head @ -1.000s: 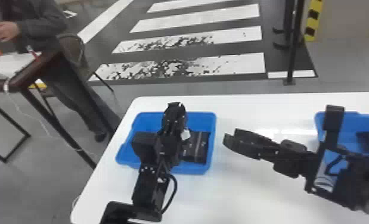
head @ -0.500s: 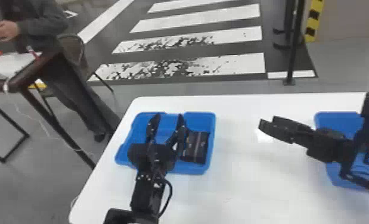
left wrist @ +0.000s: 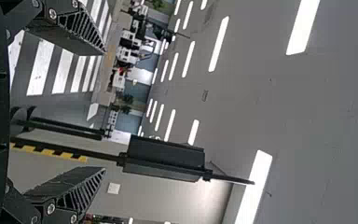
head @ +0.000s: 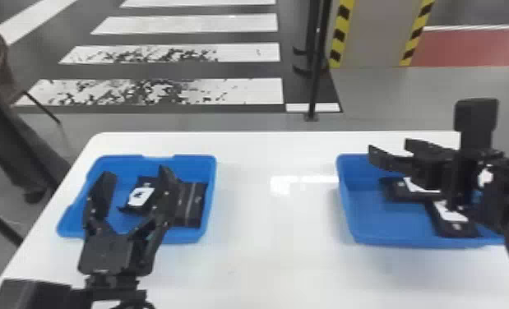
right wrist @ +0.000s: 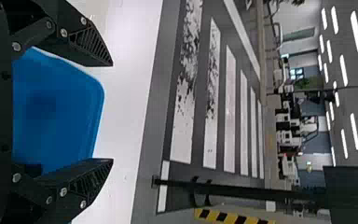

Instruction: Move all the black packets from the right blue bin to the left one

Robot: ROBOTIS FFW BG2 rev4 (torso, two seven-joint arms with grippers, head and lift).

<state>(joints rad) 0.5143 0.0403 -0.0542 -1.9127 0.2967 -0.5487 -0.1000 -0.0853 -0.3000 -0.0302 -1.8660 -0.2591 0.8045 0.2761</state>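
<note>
White table set on a grey floor; beyond it, white stripes on dark ground, a black post and a pale panel edged in yellow and black. Two blue bins on the table, well apart. Left bin: one black packet with a white label lies toward the middle, and dark packets lie just beside it, near the bin's right wall; exact count cannot be told. Right bin: two black packets, each with a white label, one farther back, the other nearer the front, partly covered by the arm in the head view. Left gripper is over the left bin, fingers spread wide; left wrist view confirms the gap between them, nothing held. Right gripper is over the rear of the right bin, fingers parted; right wrist view has them wide apart with nothing gripped, the blue bin wall and white tabletop lying past them.
</note>
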